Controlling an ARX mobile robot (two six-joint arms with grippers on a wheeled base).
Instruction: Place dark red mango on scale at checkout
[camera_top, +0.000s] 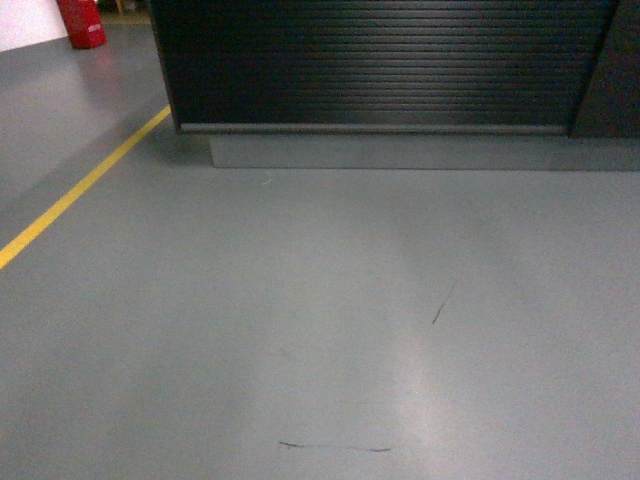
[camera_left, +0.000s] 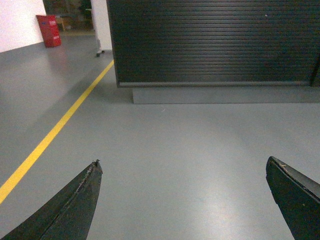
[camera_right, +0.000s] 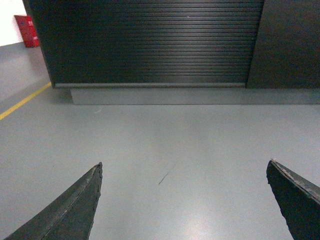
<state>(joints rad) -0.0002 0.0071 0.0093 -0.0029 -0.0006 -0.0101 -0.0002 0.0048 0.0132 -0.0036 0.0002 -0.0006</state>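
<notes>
Both grippers, the left gripper (camera_left: 182, 200) and the right gripper (camera_right: 184, 200), hang wide open and empty above bare grey floor (camera_top: 300, 330). Farther ahead stands the checkout (camera_top: 380, 65), ribbed front only. Neither mango nor scale is visible, so their position relative to the grippers is unknown; driving closer blind risks bumping the counter's plinth.

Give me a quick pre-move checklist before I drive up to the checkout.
1. Checkout ahead: ok, ribbed front faces the robot.
2. Floor to the counter free of obstacles: ok, only scuff marks.
3. Left gripper open: ok, fingers wide apart, nothing between.
4. Right gripper open: ok, nothing between.
5. Mango located: not ok, in no view.
6. Scale located: cannot tell, the countertop is out of frame.
</notes>
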